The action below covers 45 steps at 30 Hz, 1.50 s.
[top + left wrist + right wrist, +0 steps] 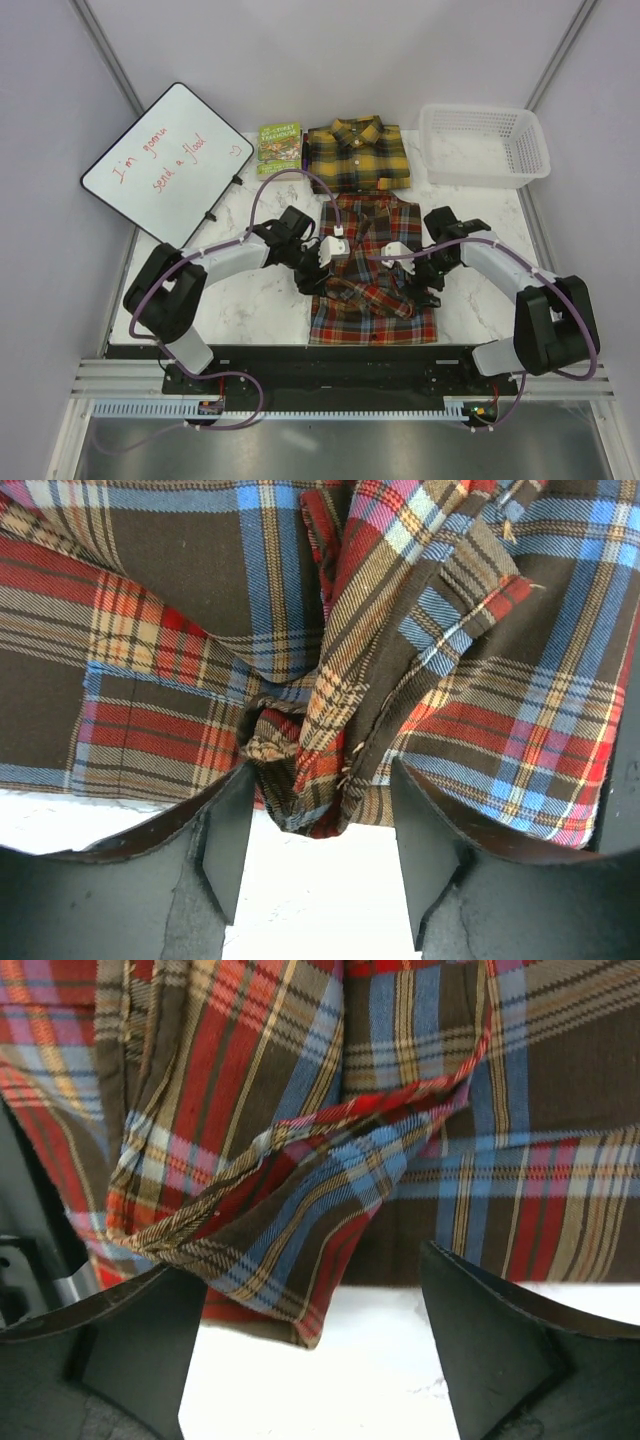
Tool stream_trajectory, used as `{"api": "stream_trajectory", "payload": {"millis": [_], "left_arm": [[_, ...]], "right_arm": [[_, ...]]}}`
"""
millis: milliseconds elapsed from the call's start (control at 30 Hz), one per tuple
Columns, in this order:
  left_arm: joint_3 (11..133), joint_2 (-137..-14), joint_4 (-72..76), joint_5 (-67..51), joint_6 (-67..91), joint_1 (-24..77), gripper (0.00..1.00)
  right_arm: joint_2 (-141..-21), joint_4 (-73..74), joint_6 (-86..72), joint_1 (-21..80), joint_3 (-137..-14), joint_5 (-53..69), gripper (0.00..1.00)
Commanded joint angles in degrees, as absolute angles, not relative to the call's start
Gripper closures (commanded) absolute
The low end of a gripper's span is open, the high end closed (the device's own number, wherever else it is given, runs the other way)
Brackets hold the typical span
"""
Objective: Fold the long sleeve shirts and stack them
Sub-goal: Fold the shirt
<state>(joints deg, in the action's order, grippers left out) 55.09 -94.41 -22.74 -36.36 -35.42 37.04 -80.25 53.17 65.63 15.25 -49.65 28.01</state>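
The red-brown plaid long sleeve shirt [372, 285] lies front-up at the table's middle, its sleeves folded in over the body. A yellow and black shirt [357, 155] sits folded behind it. My left gripper [318, 262] is at the red-brown shirt's left edge. In the left wrist view its jaws [320, 780] stand apart, with a bunched fold of the shirt [300, 770] between the tips, not pinched. My right gripper [426, 276] is at the shirt's right edge, open [310, 1280]. A folded sleeve corner [300, 1310] reaches between its fingers without touching them.
A small green book [280, 143] lies left of the yellow shirt. A white plastic basket [485, 143] stands at the back right, and a whiteboard [165, 160] with red writing leans at the back left. White marble table [250, 300] shows on both sides of the shirt.
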Motion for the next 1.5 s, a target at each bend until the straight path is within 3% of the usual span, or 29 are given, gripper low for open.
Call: {"api": "stream_trajectory", "payload": {"millis": [0, 100, 133, 200, 233, 300, 433, 700, 1033, 1167, 1267, 1300, 1333, 1467], "left_arm": [[57.92, -95.45, -23.20, -38.93, -33.14, 37.00, 0.47], [58.45, -95.54, -24.08, -39.11, -33.05, 37.00, 0.64], [58.97, -95.54, -24.78, -39.20, -33.31, 37.00, 0.69], [59.33, -94.40, -26.63, -40.08, -33.84, 37.00, 0.83], [59.59, -93.79, -27.15, -40.51, -33.92, 37.00, 0.87], [59.76, -91.68, -28.65, -40.69, -34.28, 36.91, 0.98], [60.90, -87.98, -30.41, -40.17, -35.59, 37.00, 0.98], [64.77, -87.10, -32.43, -36.04, -39.20, 36.83, 0.98], [73.30, -100.89, -32.78, -32.87, -41.48, 32.08, 0.98], [76.11, -105.72, -32.78, -32.61, -40.52, 32.08, 0.90], [77.08, -106.78, -32.87, -33.22, -39.55, 32.08, 0.82], [76.91, -106.79, -32.87, -33.48, -39.46, 32.08, 0.79], [76.82, -106.70, -32.96, -33.49, -38.85, 32.08, 0.72], [76.99, -105.04, -33.05, -32.78, -34.29, 30.15, 0.60]], "right_arm": [[-83.23, 49.13, 63.72, 16.08, -52.73, 30.32, 0.14], [-84.11, 47.64, 62.23, 16.35, -53.09, 30.15, 0.37], [-84.11, 47.11, 61.44, 16.35, -52.91, 30.15, 0.52], [-83.76, 46.41, 59.60, 16.35, -53.44, 30.15, 0.65], [-83.50, 46.41, 59.15, 16.26, -53.70, 30.32, 0.77], [-81.22, 46.49, 58.63, 16.35, -53.79, 31.02, 0.86], [-76.22, 46.50, 56.96, 16.43, -54.84, 31.99, 1.00], [-74.26, 45.09, 56.52, 16.17, -56.60, 30.77, 1.00], [-85.06, 39.73, 54.58, 12.13, -59.41, 28.92, 1.00], [-88.50, 39.29, 53.18, 11.87, -59.76, 27.25, 0.96], [-89.21, 40.07, 52.65, 11.86, -59.85, 26.98, 0.84], [-89.47, 40.43, 52.39, 11.95, -60.03, 26.98, 0.68], [-89.56, 41.82, 52.03, 11.78, -60.90, 26.81, 0.60], [-88.86, 46.04, 48.17, 9.94, -64.59, 27.15, 0.45]]}}
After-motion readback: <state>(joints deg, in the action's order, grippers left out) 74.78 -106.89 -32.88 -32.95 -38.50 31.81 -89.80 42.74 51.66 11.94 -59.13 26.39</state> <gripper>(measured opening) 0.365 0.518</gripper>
